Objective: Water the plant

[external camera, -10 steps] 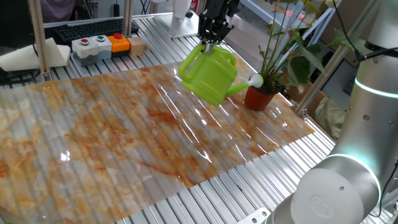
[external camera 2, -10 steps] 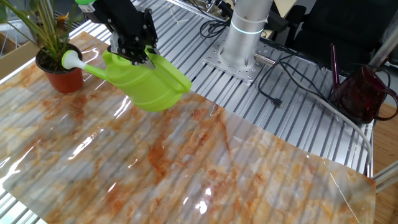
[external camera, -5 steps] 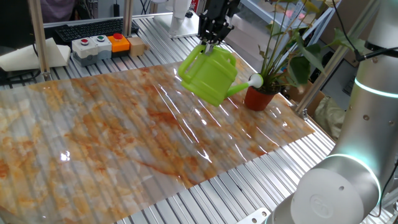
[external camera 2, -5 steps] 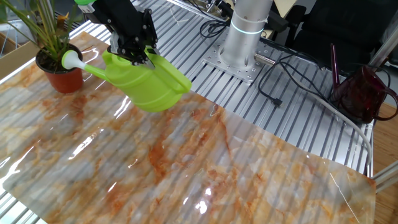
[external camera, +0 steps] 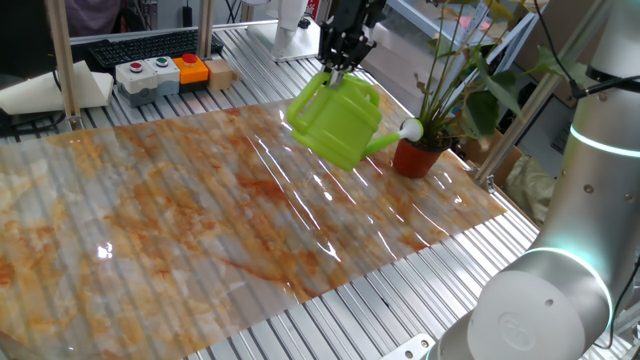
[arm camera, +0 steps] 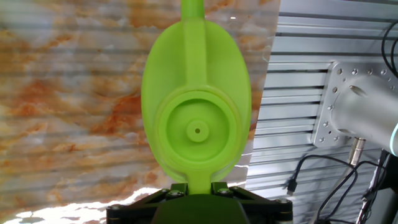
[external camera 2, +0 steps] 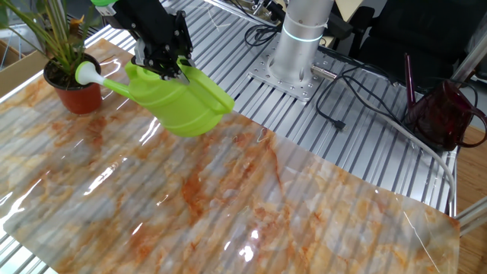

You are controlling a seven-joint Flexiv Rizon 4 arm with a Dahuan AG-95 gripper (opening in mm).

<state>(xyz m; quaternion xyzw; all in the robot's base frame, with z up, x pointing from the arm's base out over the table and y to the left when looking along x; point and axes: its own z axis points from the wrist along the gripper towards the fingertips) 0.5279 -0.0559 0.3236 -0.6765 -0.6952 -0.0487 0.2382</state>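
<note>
Gripper: black two-finger gripper clenched on the handle of the lime-green watering can; in the hand view the fingers pinch the green handle strip from both sides.
Watering can: held off the table and tipped, its spout rising to a white rose head that sits right over the pot rim.
Plant: the plant stands at the table's edge, just beside the can's spout end; long thin stems and dark leaves rise from a terracotta-red pot that stands upright on the sheet.
In the way: leaves and stems lean out above the spout on the plant side; the can's body hides part of the sheet below it.
Surface: marbled orange-and-grey sheet laid over a ribbed aluminium table.
Arm base: silver column bolted to a plate behind the can, well apart from the plant.
Around: button box with red, green and orange parts and a keyboard at the far edge; black cables and a dark red transparent jug off the sheet, far from the can.
</note>
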